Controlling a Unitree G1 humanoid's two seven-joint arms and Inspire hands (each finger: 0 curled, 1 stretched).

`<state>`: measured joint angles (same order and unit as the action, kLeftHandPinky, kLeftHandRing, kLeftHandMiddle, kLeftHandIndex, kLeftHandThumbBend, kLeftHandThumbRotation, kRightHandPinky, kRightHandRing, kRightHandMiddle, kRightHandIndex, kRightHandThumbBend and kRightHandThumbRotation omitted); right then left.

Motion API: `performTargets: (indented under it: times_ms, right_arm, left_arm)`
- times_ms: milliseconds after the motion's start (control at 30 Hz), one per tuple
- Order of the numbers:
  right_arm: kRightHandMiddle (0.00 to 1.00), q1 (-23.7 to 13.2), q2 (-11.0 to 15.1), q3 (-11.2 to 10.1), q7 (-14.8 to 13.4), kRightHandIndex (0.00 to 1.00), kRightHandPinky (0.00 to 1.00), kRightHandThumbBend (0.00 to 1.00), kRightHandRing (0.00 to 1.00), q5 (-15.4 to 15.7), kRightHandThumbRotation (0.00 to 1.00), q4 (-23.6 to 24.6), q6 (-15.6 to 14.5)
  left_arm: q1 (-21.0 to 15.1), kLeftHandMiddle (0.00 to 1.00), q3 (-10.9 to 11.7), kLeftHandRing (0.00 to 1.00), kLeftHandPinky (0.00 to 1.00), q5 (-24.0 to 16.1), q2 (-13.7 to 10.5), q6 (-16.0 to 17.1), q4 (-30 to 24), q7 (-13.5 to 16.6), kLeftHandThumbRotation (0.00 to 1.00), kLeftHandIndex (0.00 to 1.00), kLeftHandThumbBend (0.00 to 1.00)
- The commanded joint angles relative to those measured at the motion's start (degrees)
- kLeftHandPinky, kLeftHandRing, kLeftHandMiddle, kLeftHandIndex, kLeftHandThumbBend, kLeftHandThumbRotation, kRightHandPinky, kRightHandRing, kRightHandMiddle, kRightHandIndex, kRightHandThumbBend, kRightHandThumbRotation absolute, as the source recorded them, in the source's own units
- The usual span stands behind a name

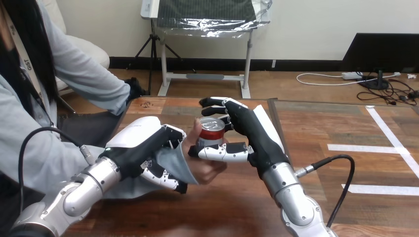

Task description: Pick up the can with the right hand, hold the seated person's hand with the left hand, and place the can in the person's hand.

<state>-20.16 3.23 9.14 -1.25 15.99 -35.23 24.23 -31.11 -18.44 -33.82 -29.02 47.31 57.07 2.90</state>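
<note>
Fingers (217, 103) of the right hand (253, 132) curl round the far side of the can (211, 129), and its thumb lies across the near side, but the hand is opening, loose around the can; the thumb covers the can's lower part, so I cannot tell whether its base rests on the person's hand (211, 169); that hand is wrapped round the can, gripping it, with one part of it rising beside the can's left side; the can stands upright, red with a silver top, above the wooden table (232, 212); the left hand (138, 140) is wrapped round the person's wrist, some fingers (165, 178) curled under the grey sleeve (173, 159) and others over it; the wrist itself is hidden by the sleeve and the left hand.
</note>
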Motion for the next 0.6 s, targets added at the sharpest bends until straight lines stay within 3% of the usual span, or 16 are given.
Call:
performTargets:
  times_ms: [0, 200, 567]
  right_arm:
    - [0.90, -4.10, 2.05, 0.19, 0.56, 0.94, 0.84, 0.95, 0.89, 0.93, 0.32, 0.91, -0.72]
    - [0.95, -4.27, 2.92, 0.06, 1.40, 0.99, 0.87, 0.99, 0.92, 0.75, 0.42, 0.00, 0.11]
    - [0.99, -3.87, 3.85, -0.53, 3.49, 1.00, 0.88, 1.00, 0.97, -0.70, 0.53, -0.64, 0.15]
  left_arm:
    - [-2.63, 0.76, 0.15, 0.72, 0.67, 0.03, 0.51, -0.23, -2.41, 2.00, 0.35, 0.80, 0.95]
    - [-1.45, 0.86, 0.06, 0.86, 0.82, -0.87, 0.04, -1.16, -4.78, 2.53, 0.45, 0.90, 0.99]
    - [1.22, 0.98, 0.45, 0.98, 0.95, -0.36, -0.46, -1.94, -8.67, 2.19, 0.53, 0.99, 1.00]
